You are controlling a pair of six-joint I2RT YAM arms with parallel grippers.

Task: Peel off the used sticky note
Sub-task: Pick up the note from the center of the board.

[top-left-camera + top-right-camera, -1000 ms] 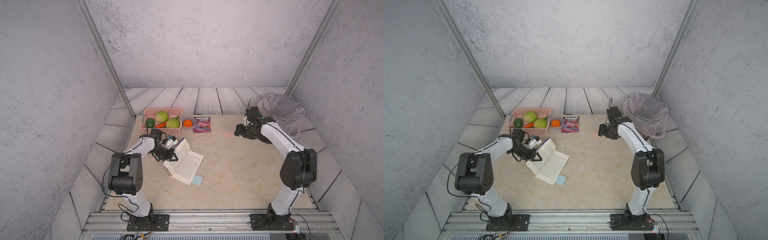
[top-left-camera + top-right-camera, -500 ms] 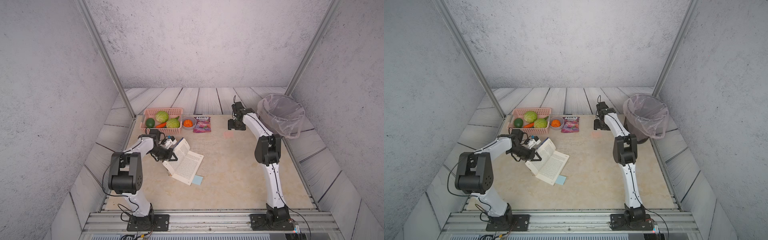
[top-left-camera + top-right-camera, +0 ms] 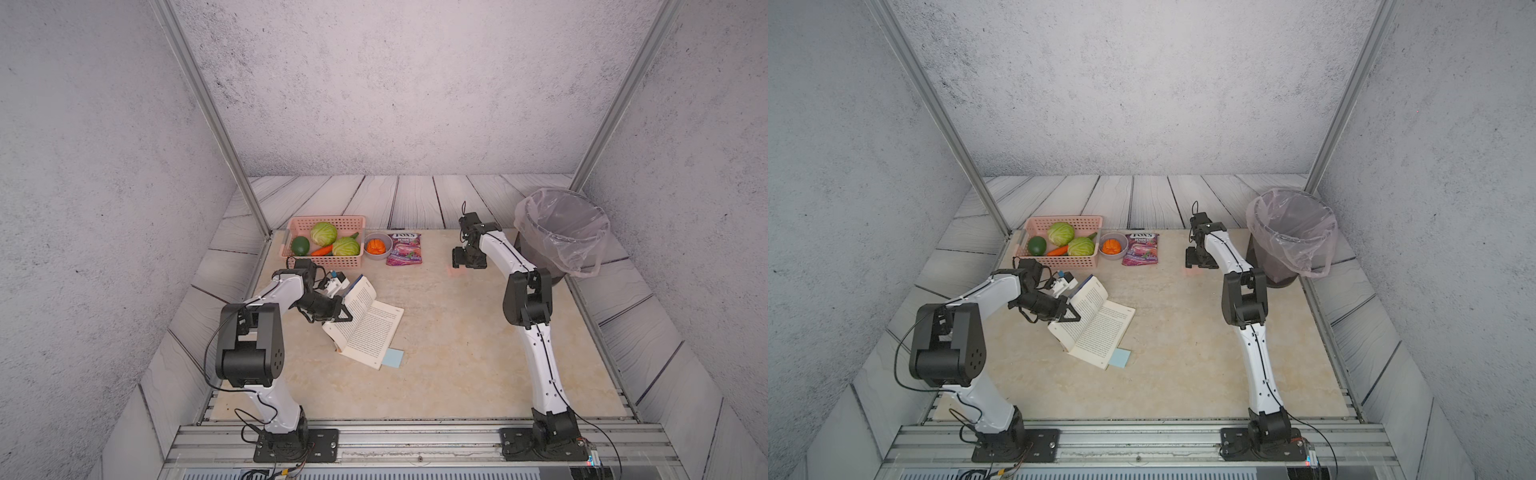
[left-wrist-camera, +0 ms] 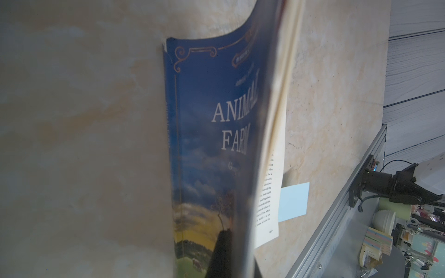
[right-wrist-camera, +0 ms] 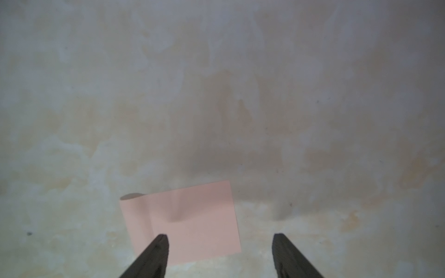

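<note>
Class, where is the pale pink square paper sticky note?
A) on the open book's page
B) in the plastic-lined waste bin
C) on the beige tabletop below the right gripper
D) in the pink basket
C: the pale pink sticky note lies on the beige tabletop beneath the open right gripper.

Two arms are seen in both top views: the left arm (image 3: 274, 291) and the right arm (image 3: 542, 365) are built of smooth white link shells joined by bulky black joint housings, the largest dotted with small round holes. Each is bolted onto a black base plate (image 3: 320, 442) by silver screws. Thin black cables (image 3: 205, 357) are looped beside the left arm — a finer black line is run along the right arm's white shell. The right tool (image 5: 220, 237) is ended by two matte black, tapered fingers (image 5: 154, 255).
</note>
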